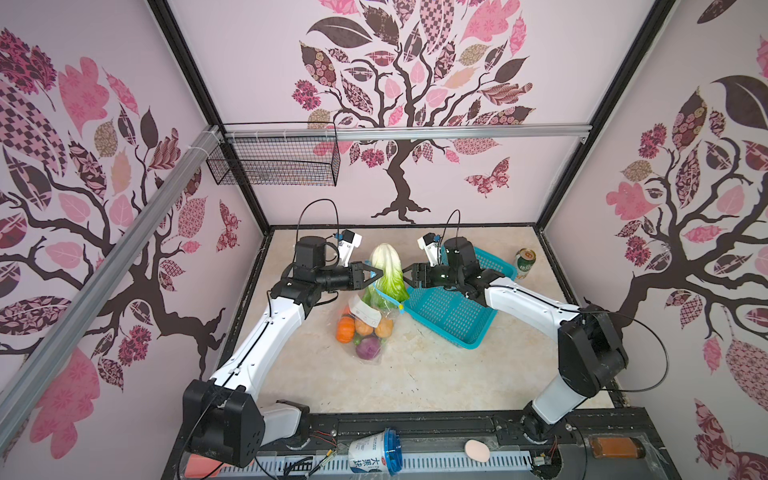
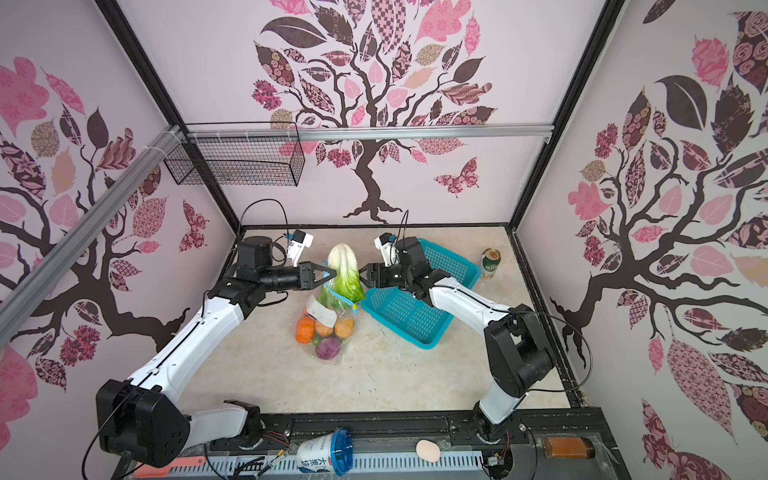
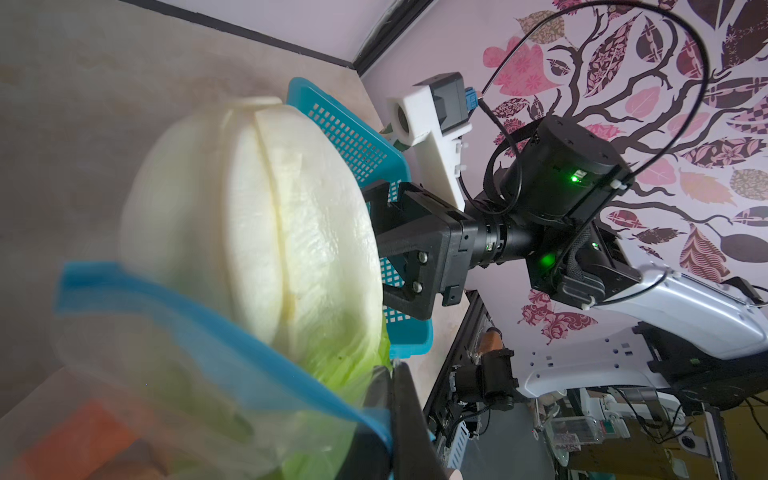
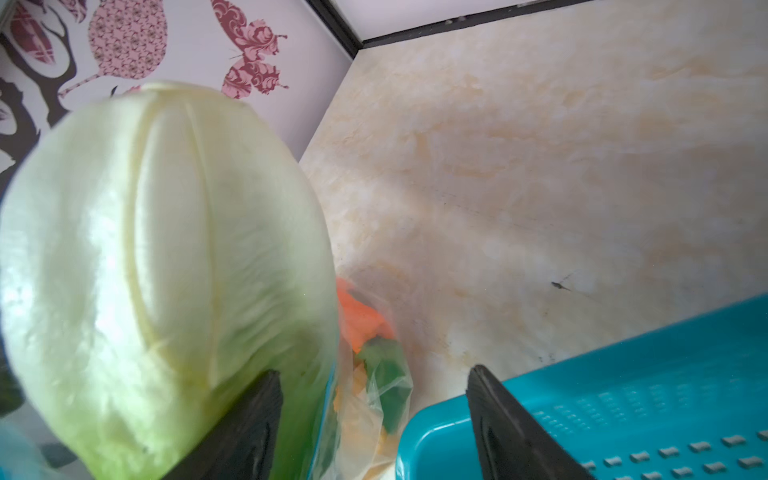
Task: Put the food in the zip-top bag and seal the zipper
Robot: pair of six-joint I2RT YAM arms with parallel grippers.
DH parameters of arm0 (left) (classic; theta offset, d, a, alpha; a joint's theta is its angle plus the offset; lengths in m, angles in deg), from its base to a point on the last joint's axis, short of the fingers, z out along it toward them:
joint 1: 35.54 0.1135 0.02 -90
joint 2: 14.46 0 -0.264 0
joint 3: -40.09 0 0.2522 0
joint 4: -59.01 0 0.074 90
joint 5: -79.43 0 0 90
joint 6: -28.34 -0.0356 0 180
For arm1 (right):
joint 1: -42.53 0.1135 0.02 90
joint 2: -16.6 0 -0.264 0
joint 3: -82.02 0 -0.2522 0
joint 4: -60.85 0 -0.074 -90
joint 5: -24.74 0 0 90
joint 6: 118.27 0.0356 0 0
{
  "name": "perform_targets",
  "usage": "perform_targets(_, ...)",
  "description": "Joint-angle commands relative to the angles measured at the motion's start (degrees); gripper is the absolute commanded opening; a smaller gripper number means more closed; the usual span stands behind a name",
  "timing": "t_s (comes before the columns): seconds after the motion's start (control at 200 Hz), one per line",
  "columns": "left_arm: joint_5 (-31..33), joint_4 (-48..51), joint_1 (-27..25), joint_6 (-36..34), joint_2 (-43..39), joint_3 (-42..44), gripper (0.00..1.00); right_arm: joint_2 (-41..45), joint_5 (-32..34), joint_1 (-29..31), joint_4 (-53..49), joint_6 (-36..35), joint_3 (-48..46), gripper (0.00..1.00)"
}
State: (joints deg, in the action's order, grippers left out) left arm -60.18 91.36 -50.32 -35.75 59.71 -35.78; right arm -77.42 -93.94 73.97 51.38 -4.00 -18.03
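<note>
Zip-top bag (image 1: pixel 365 328) mouth was what your left gripper (image 1: pixel 371 276) had pinched, fingers clamped on the blue zipper (image 1: pixel 388 296) strip beside the cabbage (image 1: pixel 386 270). Your right gripper (image 4: pixel 374 370) had its fingers spread and gripped nothing; one finger (image 4: pixel 249 424) was at the cabbage's side and the other over the teal basket (image 1: pixel 451 311). The cabbage stood leafy end down in the bag's mouth, white end out. The bag, with pumpkin (image 1: pixel 345 330) and onion (image 1: pixel 368 347) inside, lay near the middle of the desk (image 1: pixel 415 374), with the basket just beside it toward the right edge.
</note>
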Motion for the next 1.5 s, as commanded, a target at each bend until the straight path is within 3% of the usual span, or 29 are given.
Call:
perform_targets(0.0,-1.22,-2.18,-1.24,0.16,0.94,-3.39,0.00,4.71,-3.68,0.47,2.75,0.55,-1.69,0.73)
perform_targets(0.15,-0.65,-1.69,-2.51,0.19,1.82,-5.03,0.00,8.84,-6.34,1.08,6.13,3.32,-5.82,0.71)
perform_targets(0.455,-4.81,-1.16,-5.35,0.56,5.23,-8.67,0.00,16.51,-4.18,2.30,7.24,5.88,-12.54,0.70)
perform_targets(0.605,-6.02,-1.10,-7.01,-0.32,6.22,-6.85,0.00,20.68,-0.23,2.52,8.13,6.43,-16.70,0.70)
perform_targets(0.795,-6.47,-1.12,-7.01,-0.57,8.59,-5.72,0.00,19.78,3.96,2.55,8.39,5.87,-19.44,0.70)
perform_targets(1.015,-2.61,1.31,-7.01,-1.79,12.45,-5.22,0.00,18.38,7.46,2.30,9.15,5.70,-21.28,0.69)
perform_targets(1.26,3.57,2.76,-5.91,-0.11,14.15,-4.78,0.00,19.28,6.54,0.85,7.79,6.13,-22.45,0.69)
perform_targets(1.496,4.07,1.07,-3.47,2.53,14.51,-3.13,0.00,24.14,4.85,-1.03,5.84,7.02,-24.27,0.68)
